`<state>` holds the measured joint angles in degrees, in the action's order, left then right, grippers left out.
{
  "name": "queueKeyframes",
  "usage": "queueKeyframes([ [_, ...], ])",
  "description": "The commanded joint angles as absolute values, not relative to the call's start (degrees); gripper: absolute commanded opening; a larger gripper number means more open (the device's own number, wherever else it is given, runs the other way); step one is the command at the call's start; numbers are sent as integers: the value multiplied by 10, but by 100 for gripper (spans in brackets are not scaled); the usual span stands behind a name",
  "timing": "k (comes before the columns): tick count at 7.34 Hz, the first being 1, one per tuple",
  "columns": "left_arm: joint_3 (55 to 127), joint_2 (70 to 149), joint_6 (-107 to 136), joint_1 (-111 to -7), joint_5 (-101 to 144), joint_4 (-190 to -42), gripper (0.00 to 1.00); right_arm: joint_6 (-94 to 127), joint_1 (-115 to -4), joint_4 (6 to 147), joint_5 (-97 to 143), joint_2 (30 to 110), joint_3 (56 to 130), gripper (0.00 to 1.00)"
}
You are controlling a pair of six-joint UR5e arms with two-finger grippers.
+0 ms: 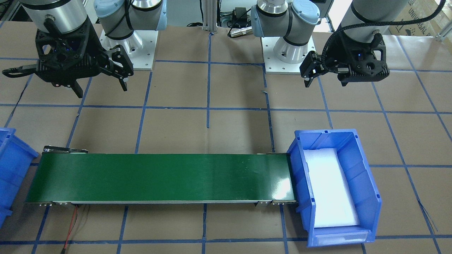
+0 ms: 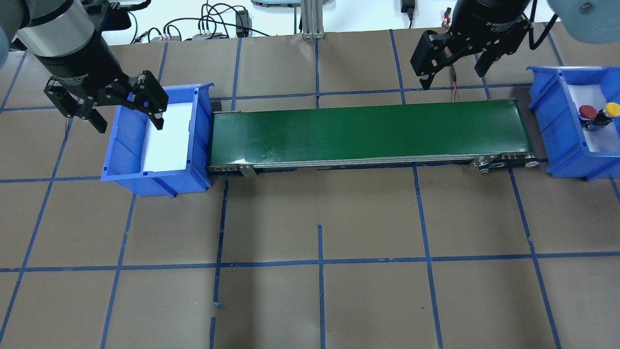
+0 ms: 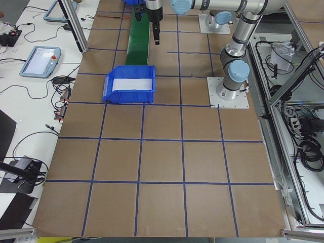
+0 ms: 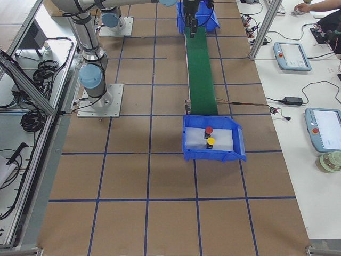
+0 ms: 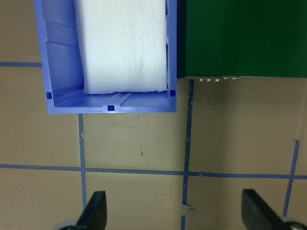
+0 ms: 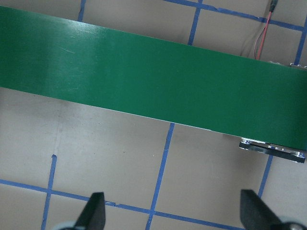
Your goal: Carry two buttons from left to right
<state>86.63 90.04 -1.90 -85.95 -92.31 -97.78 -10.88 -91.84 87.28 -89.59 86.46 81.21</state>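
Red button (image 2: 588,112) and yellow button (image 2: 612,109) side by side inside the blue bin (image 2: 557,121) at the overhead view's right edge. Just left of it, green conveyor (image 2: 368,131), then second blue bin (image 2: 155,177). At upper left, left gripper (image 2: 128,123); at upper right, right gripper (image 2: 453,80); both spread wide, holding nothing.

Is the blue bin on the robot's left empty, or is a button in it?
Empty of buttons: the left bin holds only white foam. The red button and yellow button are in the right bin.
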Motion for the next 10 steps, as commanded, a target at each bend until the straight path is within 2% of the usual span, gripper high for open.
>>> queueKeyframes([
  [1,859,917,-17,-895,-921,-940,100,-114,-918,871,-897,866,812,100],
  [2,843,925,-11,-903,-924,-944,100,-113,-918,871,-897,865,812,100],
  [10,851,923,13,-902,-918,-940,100,-82,-916,897,-894,858,808,100],
])
